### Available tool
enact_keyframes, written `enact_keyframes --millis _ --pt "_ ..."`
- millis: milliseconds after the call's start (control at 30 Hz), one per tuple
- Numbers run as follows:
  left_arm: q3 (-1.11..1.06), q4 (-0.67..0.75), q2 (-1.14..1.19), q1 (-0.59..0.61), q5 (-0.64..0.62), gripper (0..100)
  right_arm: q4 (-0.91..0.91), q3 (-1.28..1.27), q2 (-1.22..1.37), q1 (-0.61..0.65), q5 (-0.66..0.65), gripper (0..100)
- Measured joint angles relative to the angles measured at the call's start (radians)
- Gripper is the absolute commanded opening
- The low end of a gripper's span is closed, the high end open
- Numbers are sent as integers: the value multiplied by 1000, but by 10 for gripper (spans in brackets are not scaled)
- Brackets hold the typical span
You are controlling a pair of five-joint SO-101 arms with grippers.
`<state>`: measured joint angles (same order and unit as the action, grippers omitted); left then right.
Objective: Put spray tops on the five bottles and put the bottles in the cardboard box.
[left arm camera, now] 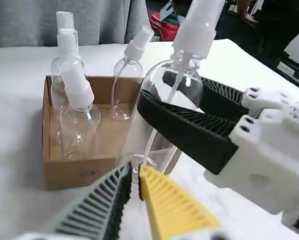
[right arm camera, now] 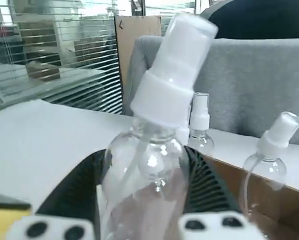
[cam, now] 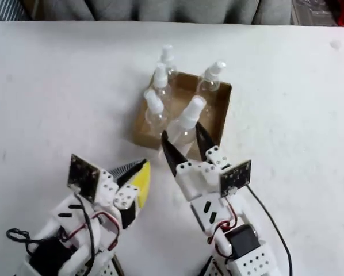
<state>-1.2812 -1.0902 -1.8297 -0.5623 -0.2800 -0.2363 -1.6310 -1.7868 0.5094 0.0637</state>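
Observation:
My right gripper (cam: 182,131) is shut on a clear bottle (cam: 189,118) with a white spray top, held tilted over the near edge of the cardboard box (cam: 221,106). In the right wrist view the black fingers (right arm camera: 74,192) clamp the bottle's body (right arm camera: 144,170). Three more capped bottles (cam: 155,107) (cam: 160,77) (cam: 211,76) stand in the box. Another (cam: 167,56) is at its far corner; I cannot tell if it is inside. My left gripper (cam: 143,167), with grey and yellow fingers, is shut and holds nothing, just left of the held bottle (left arm camera: 182,75).
The white table (cam: 57,92) spreads open to the left and right of the box. A grey fabric edge (cam: 160,10) runs along the table's far side. Both arm bases and their cables (cam: 270,224) crowd the near edge.

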Motion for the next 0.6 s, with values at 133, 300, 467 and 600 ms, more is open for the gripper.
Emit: enact_keyframes --millis 133,300,467,600 --pt "-107 74 5 0 2 20 0 8 0 -6 2 15" --pt "-150 124 5 0 2 20 5 51 20 -5 2 15" --pt "-150 130 5 0 2 20 60 144 203 -5 2 15" --pt "-150 130 5 0 2 19 129 226 396 -11 11 15"
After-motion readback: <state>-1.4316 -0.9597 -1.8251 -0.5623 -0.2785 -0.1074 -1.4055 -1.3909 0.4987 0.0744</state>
